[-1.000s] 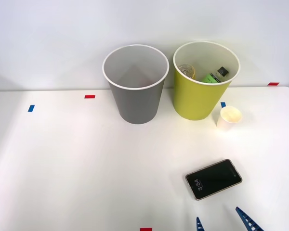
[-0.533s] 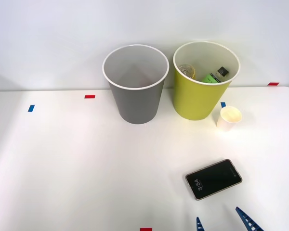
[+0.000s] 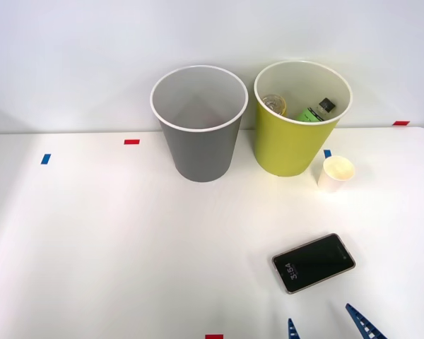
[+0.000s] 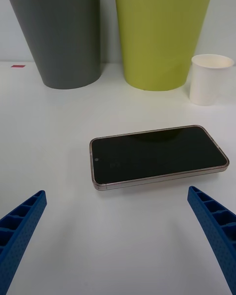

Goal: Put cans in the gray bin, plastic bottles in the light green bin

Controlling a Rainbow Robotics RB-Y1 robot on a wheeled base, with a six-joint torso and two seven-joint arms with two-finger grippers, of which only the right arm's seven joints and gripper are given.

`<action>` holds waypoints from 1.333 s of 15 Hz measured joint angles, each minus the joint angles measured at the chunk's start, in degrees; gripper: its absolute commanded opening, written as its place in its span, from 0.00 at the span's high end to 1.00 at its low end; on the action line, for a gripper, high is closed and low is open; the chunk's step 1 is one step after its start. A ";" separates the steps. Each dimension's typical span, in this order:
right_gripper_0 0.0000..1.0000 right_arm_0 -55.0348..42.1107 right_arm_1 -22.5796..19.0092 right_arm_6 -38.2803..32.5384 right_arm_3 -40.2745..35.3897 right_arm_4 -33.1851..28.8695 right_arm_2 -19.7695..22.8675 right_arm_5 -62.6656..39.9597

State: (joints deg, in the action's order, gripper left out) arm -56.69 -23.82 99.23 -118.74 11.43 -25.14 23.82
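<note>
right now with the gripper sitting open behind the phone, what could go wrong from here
The open right gripper faces the phone, which is neither can nor bottle; closing in could grab or shove it. A push forward might slide the phone into the paper cup beside the light green bin and tip it. The gray bin looks empty.

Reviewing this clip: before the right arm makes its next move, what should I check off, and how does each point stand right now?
1. Right pincer open and holding nothing: ok.
2. Plastic bottles inside the light green bin: ok.
3. Gray bin upright, mouth unobstructed: ok.
4. Cans in the gray bin: cannot tell; none visible inside.
5. Sortable item left on the table: not ok; just a phone and a paper cup.
</note>
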 measured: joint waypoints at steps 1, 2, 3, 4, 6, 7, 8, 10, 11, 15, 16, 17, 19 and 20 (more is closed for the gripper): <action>0.00 0.00 0.00 0.00 0.00 0.00 0.00 0.00; 0.00 0.00 0.00 0.00 0.00 0.00 0.00 0.00; 0.00 0.00 0.00 0.00 0.00 0.00 0.00 0.00; 0.00 0.00 0.00 0.00 0.00 0.00 0.00 0.00; 0.00 0.00 0.00 0.00 0.00 0.00 0.00 0.00; 0.00 0.00 0.00 0.00 0.00 0.00 0.00 0.00; 0.00 0.00 0.00 0.00 0.00 0.00 0.00 0.00; 0.00 0.00 0.00 0.00 0.00 0.00 0.00 0.00; 0.00 0.00 0.00 0.00 0.00 0.00 0.00 0.00; 0.00 0.00 0.00 0.00 0.00 0.00 0.00 0.00; 0.00 0.00 0.00 0.00 0.00 0.00 0.00 0.00; 0.00 0.00 0.00 0.00 0.00 0.00 0.00 0.00; 0.00 0.00 0.00 0.00 0.00 0.00 0.00 0.00; 0.00 0.00 0.00 0.00 0.00 0.00 0.00 0.00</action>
State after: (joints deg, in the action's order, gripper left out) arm -56.69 -23.82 99.23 -118.74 11.43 -25.14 23.82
